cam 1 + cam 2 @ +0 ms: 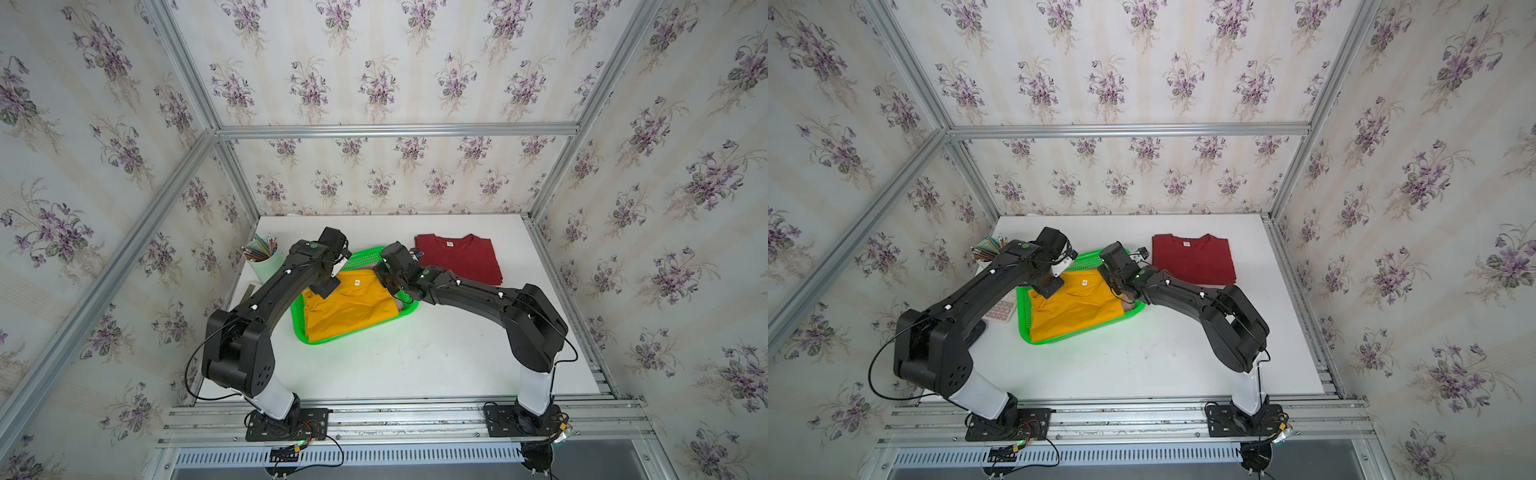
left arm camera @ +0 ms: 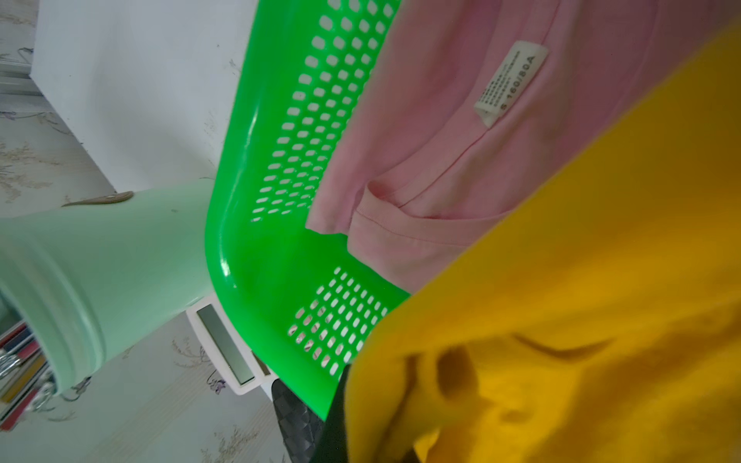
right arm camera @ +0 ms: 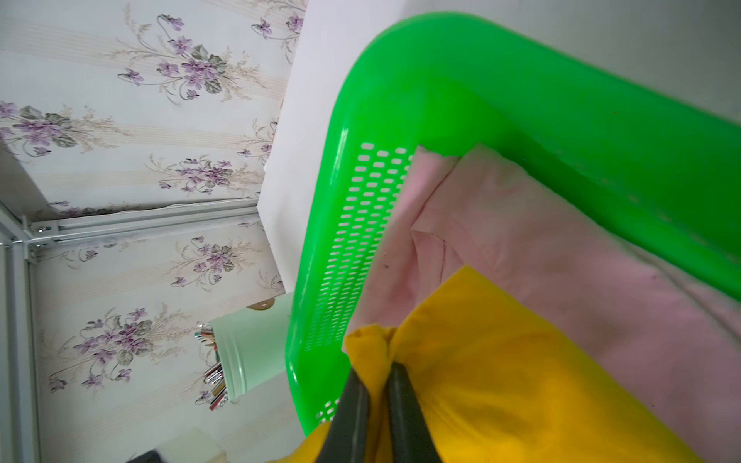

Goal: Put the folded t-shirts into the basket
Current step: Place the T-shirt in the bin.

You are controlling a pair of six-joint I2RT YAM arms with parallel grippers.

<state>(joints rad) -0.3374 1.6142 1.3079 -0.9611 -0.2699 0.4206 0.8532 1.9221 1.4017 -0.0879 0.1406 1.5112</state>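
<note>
At the left edge of the bench (image 1: 415,365) you see the pale green pencil cup (image 1: 266,268), and a calculator (image 1: 1000,311) lies just beside it toward the near side. Next to them stands the green basket (image 1: 363,257), left of the middle of the bench, with one corner close to the cup.

Your left claw (image 1: 325,289) is down over the left far part of the basket. It is closed, and in the left wrist view the mustard yellow t-shirt (image 1: 353,307) is bunched up against its dark finger (image 2: 339,409), so it grips this cloth.

The yellow t-shirt is spread over the inside of the basket and covers most of it. Under it lies the pink t-shirt (image 2: 441,140), flat on the basket floor, with its white neck label (image 2: 511,84) showing.

Your right claw (image 3: 377,401) is at the right far part of the basket. Its two fingers are closed on a folded edge of the yellow t-shirt, as the right wrist view shows clearly.

Toward the far right corner of the bench the dark red t-shirt (image 1: 461,257) lies folded and flat, outside the basket, and no claw touches it.
</note>
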